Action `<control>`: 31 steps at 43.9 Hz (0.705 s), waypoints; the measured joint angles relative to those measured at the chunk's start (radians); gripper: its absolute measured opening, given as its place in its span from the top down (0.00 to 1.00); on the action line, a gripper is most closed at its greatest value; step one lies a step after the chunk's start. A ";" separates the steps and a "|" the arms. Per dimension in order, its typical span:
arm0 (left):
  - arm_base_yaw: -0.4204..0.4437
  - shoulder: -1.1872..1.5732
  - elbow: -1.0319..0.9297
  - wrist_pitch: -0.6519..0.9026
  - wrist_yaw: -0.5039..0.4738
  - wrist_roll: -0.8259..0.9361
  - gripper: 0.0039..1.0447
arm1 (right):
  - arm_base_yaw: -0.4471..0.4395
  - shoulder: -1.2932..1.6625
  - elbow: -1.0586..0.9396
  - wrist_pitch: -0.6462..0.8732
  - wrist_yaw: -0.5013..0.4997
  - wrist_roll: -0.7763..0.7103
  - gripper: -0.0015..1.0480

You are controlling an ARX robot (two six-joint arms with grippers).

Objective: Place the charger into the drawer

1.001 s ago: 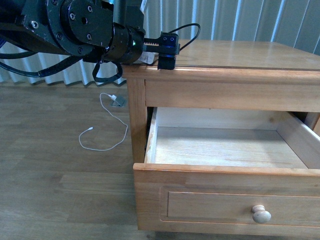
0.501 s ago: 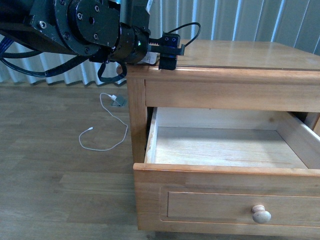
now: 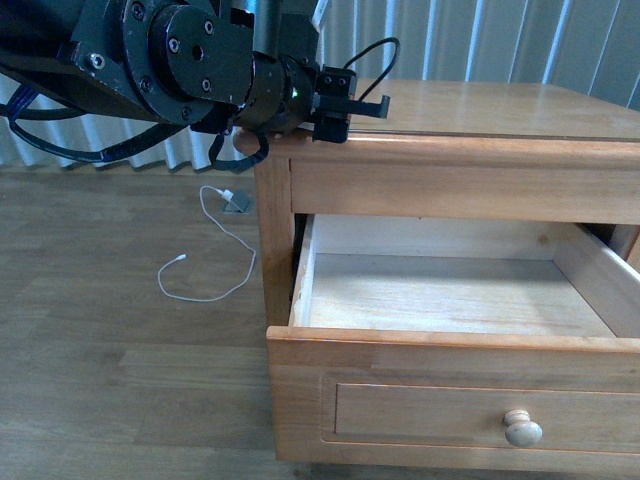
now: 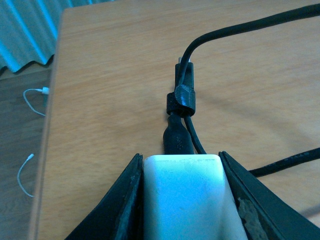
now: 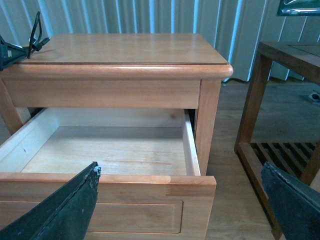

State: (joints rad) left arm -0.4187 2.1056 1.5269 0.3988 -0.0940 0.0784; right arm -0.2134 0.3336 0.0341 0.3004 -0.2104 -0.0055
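**Inspector A:** Where the left wrist camera looks along its own fingers, we record the left gripper (image 4: 180, 162) clamped on the charger (image 4: 182, 200). One dark finger (image 4: 127, 200) presses each flank of the white block.

**Inspector B:** We concur. The black cord (image 4: 200, 45) leaves the block's far end and is bundled by a ribbed black strap (image 4: 181, 98). It loops out over the cabinet top (image 4: 110, 75). We cannot tell whether the block itself rests on the wood or hangs just above it.

**Inspector A:** In the front view we place that gripper (image 3: 345, 102) at the cabinet's left front corner, level with the top. The block is hidden within the jaws there, and only the cord loop (image 3: 375, 58) shows.

**Inspector B:** The drawer (image 3: 440, 295) below stands pulled well out. Its pale floor is bare and its round knob (image 3: 522, 428) faces us. The charger is above it and off to its left, not inside.

**Inspector A:** For the right gripper (image 5: 180, 170), we note the fingers spread wide apart and holding nothing. They are level with the drawer's front edge in its own camera.

**Inspector B:** Also noted are a thin white cable (image 3: 210, 270) lying on the floor (image 3: 100, 350) left of the cabinet, and a dark side table (image 5: 280, 55) to the cabinet's right.
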 joint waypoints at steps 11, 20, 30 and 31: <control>-0.068 -0.075 -0.093 0.034 0.073 0.021 0.62 | 0.000 0.000 0.000 0.000 0.000 0.000 0.08; -0.135 -0.174 -0.148 -0.025 0.175 0.082 0.62 | 0.000 0.000 0.000 0.000 0.000 0.000 0.08; -0.200 -0.186 -0.176 -0.099 0.261 0.132 0.62 | 0.000 0.000 0.000 0.000 0.000 0.000 0.08; -0.203 -0.180 -0.176 -0.104 0.260 0.134 0.62 | 0.000 0.000 0.000 0.000 0.000 0.000 0.08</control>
State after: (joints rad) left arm -0.6212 1.9251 1.3506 0.2951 0.1658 0.2123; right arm -0.2134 0.3336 0.0341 0.3004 -0.2104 -0.0055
